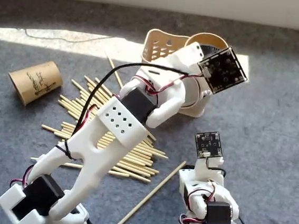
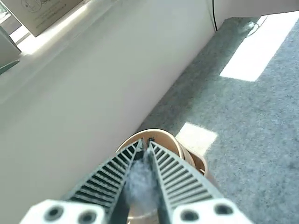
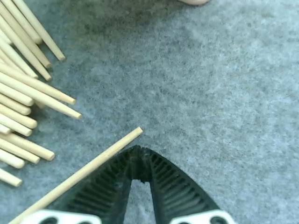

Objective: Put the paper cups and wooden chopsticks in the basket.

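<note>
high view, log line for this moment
left tool shut at paper cup rim by basket | right tool shut beside lone chopstick | second cup on carpet

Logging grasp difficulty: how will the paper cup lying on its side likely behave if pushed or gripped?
Lying on its side and tapered, the paper cup would probably roll in a curve when pushed. Its paper wall likely dents under a firm squeeze.
</note>
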### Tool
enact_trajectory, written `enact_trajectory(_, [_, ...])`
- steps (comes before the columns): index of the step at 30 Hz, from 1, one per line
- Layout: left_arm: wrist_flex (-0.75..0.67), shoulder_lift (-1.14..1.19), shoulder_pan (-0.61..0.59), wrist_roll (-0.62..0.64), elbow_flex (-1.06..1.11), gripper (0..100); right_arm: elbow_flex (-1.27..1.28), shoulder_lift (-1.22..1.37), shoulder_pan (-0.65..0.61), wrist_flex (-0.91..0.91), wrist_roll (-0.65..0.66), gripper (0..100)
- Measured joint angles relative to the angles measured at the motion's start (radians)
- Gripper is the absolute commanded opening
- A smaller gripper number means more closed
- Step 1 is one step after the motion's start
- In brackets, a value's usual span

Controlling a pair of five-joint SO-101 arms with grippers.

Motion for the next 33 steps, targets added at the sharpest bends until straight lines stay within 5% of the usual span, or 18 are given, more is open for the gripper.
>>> enact_trajectory(12, [0.35, -0.301, -0.025, 0.023, 0.0, 3, 0.0, 0.0, 0.0, 0.0, 0.0, 0.5])
enact_trajectory(33, [0.684, -0.551, -0.43, 0.137, 0.0, 5, 0.0, 0.0, 0.0, 0.0, 0.0, 0.5])
